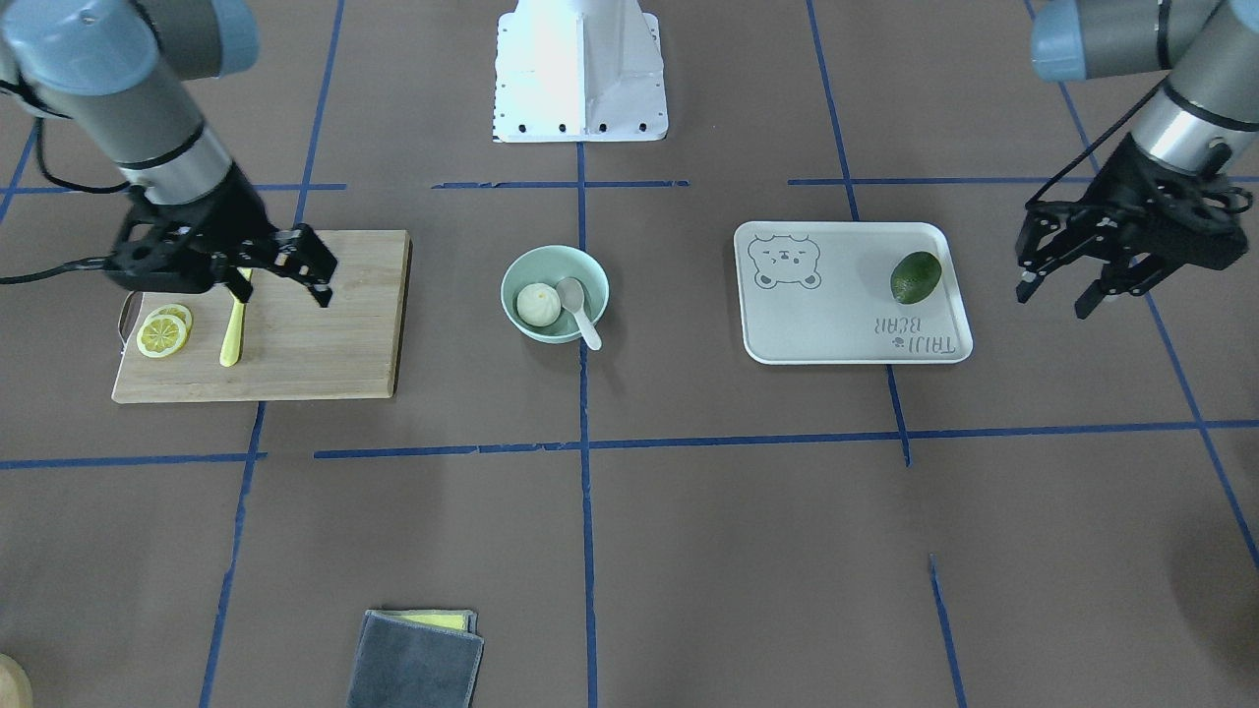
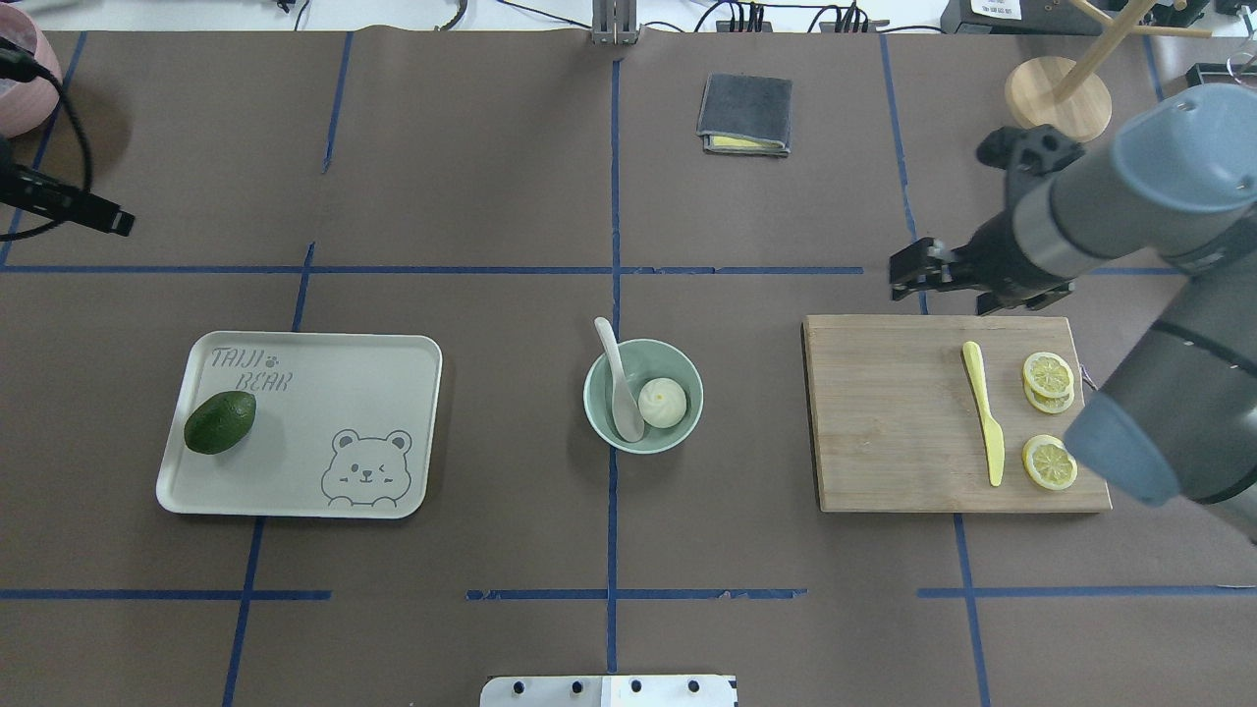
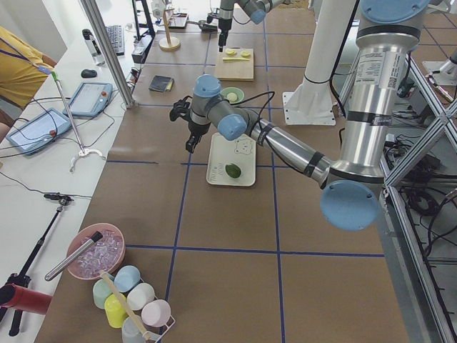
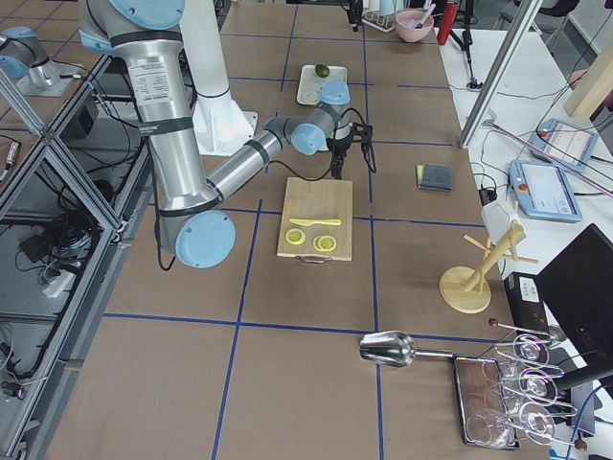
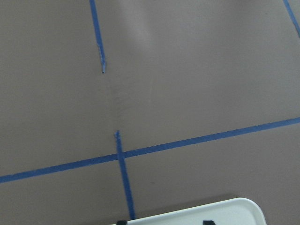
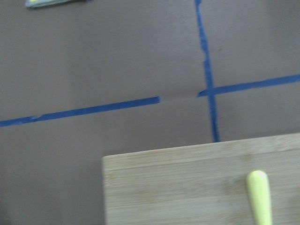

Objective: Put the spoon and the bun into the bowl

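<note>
Bowl (image 2: 680, 364) with one bun (image 2: 663, 403), one spoon (image 2: 621, 383); three lemon slices (image 2: 1050, 462) on the cutting board

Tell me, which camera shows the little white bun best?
The overhead exterior view: the bun sits plainly in the bowl beside the spoon. The front-facing view shows it nearly as well. The side views leave it too small or hidden; both wrist cameras miss it.

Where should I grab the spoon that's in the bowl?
Probably take the spoon by its handle, from above: it juts past the rim of the bowl, away from the robot, clear of the bun, while the scoop lies low inside beside it.
</note>
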Robot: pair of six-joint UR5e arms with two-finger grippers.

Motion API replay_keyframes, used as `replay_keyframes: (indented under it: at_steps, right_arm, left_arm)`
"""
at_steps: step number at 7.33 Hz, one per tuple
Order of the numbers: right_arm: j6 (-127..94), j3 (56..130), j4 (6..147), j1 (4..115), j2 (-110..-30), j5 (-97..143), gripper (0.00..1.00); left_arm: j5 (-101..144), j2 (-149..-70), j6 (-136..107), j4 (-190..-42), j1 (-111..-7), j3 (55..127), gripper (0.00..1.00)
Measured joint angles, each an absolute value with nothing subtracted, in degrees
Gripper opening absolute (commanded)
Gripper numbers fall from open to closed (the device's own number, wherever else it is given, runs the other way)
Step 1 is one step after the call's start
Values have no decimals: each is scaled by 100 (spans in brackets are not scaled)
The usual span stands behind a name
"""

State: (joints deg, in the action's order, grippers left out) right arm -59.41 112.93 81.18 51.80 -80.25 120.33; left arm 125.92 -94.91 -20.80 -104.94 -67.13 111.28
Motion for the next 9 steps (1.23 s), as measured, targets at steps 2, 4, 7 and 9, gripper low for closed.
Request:
replay_keyframes:
  at_steps: [2,4,7,9]
  right_arm:
    - [-3822,11059,8172,6417,-8640,12614,100]
    - [-2120,10504,8188,7470,-8890,13074,100]
    - [-805,9868,8199,8292,-9030,13313,100]
    - [-277,9554,8200,8452,-9098,13348,100]
  left_arm:
    - [12901,-9131,-327,-10444,-7730,10775,64]
    - [13153,-9031,958,-10388,-8584,10114,67]
    - [13684,-8997,1619,-9843,-9053,9650,100]
    - [13791,-9056,1651,-9258,-9080,9797,100]
